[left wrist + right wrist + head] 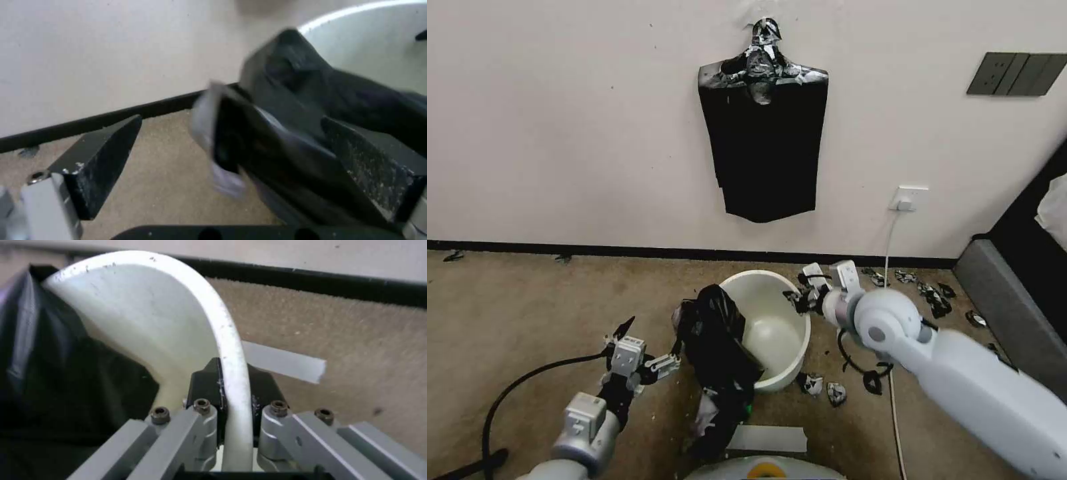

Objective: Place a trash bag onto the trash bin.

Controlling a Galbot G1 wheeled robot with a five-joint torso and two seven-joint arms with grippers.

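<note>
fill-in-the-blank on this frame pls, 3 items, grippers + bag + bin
1. The right gripper is clamped on the trash bin at its ____.
2. The left gripper has its fingers ____.
3. The trash bag is draped over the bin's ____ side.

Missing words: rim; open; left

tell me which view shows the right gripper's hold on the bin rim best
The right wrist view: the right gripper sits shut on the trash bin rim, one pad on each side of the wall. The head view shows that gripper at the rim from farther off. The left wrist view shows bin wall beyond the trash bag.
</note>
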